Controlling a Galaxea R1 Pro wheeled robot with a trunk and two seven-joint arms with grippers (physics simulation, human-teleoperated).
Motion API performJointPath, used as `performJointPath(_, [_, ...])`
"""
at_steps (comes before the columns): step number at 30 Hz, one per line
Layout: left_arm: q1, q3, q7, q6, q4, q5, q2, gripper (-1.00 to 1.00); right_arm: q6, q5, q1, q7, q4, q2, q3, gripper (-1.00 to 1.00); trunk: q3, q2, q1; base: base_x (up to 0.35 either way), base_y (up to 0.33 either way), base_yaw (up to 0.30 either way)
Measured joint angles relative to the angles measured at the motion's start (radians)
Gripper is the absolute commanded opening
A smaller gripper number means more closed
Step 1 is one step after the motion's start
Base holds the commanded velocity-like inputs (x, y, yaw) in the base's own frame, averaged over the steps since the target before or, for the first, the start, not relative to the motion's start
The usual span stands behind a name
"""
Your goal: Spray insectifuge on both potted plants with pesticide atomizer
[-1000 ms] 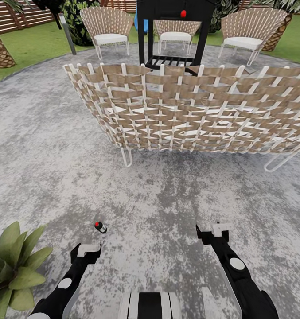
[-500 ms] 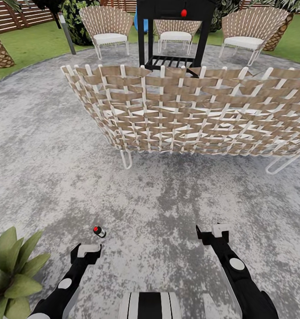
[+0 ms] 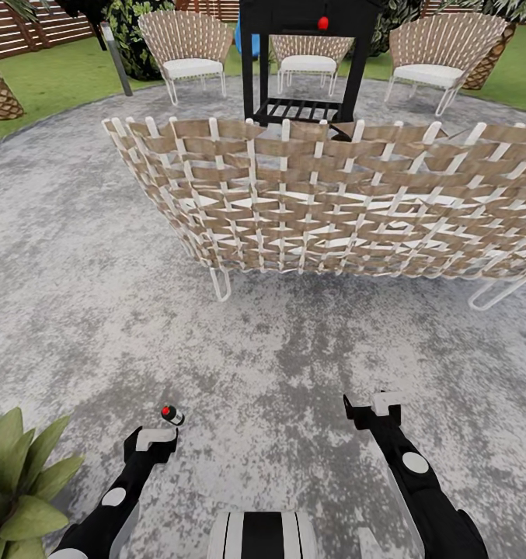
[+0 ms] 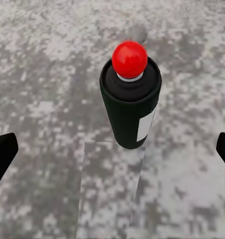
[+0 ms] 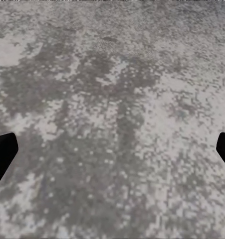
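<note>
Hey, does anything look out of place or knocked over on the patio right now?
One thing: the pesticide atomizer, a small dark bottle with a red top, stands upright on the bare patio just ahead of the left gripper, not on furniture. Nothing looks spilled or tipped.

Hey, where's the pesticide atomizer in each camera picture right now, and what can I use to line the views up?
Head view: the pesticide atomizer stands on the patio at lower left, just ahead of the left gripper.
Left wrist view: the atomizer fills the centre, red knob on top, between the spread finger tips.
Right wrist view: not in this picture.
Shared landmark: the grey mottled paved patio, under everything in all three views.
</note>
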Motion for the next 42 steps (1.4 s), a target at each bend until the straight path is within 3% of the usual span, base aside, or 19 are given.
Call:
performJointPath(16, [0.0, 0.0, -0.001, -0.001, -0.001, 0.0, 0.001, 1.0, 0.0, 0.0, 0.0, 0.0, -0.001, 0.001, 0.0, 1.0, 0.0, 0.0, 0.0, 0.016, 0.0, -0.015])
performJointPath(24, [0.0, 0.0, -0.001, -0.002, 0.0, 0.0, 0.002, 1.0, 0.004, 0.0, 0.0, 0.0, -0.002, 0.007, 0.0, 1.0, -0.038, -0.002, 0.004, 0.0, 0.0, -0.001])
performJointPath(42, [0.005, -0.004, -0.001, -0.002, -0.002, 0.001, 0.0, 1.0, 0.0, 0.0, 0.0, 0.0, 0.0, 0.007, 0.0, 1.0, -0.042, -0.002, 0.004, 0.074, 0.0, 0.0])
